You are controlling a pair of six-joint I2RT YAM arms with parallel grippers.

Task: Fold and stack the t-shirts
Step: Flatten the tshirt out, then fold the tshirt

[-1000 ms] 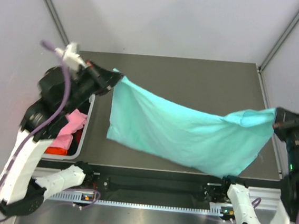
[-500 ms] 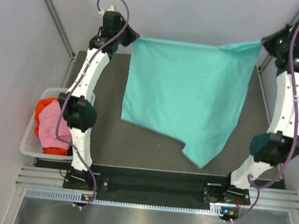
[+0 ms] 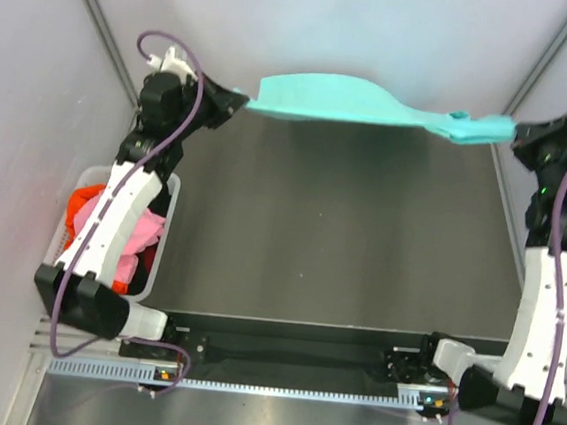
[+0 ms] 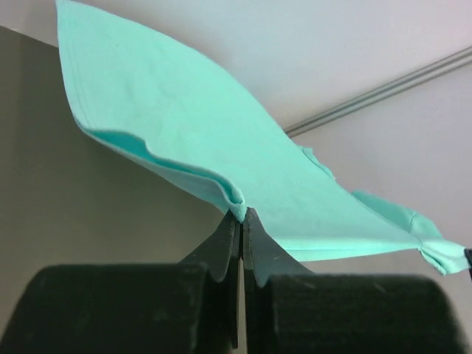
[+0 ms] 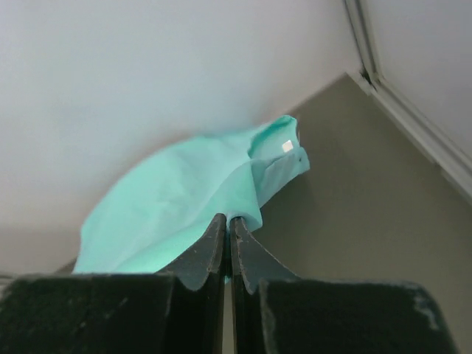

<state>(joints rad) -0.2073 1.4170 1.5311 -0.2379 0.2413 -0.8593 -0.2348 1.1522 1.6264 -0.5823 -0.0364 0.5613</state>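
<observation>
The teal t-shirt (image 3: 345,100) is stretched in the air between both grippers, high over the far edge of the table, seen nearly edge-on from above. My left gripper (image 3: 236,100) is shut on its left corner; the left wrist view shows the jaws (image 4: 242,215) pinching a fold of the teal cloth (image 4: 221,140). My right gripper (image 3: 517,132) is shut on its right end; the right wrist view shows the jaws (image 5: 228,219) pinching the cloth (image 5: 184,199) near the collar label. The pink t-shirt (image 3: 141,231) and the red-orange t-shirt (image 3: 86,200) lie in the basket. The black t-shirt is partly visible in the basket, beside the pink one.
The white lattice basket (image 3: 166,223) stands at the left edge of the dark table (image 3: 342,228). White enclosure walls and grey corner posts rise close behind and beside both arms. A metal rail with the arm bases runs along the near edge.
The arms have swung the teal shirt up and back: it hung spread flat facing the camera, and now it floats nearly level near the back wall. Both grippers stay shut on it.
</observation>
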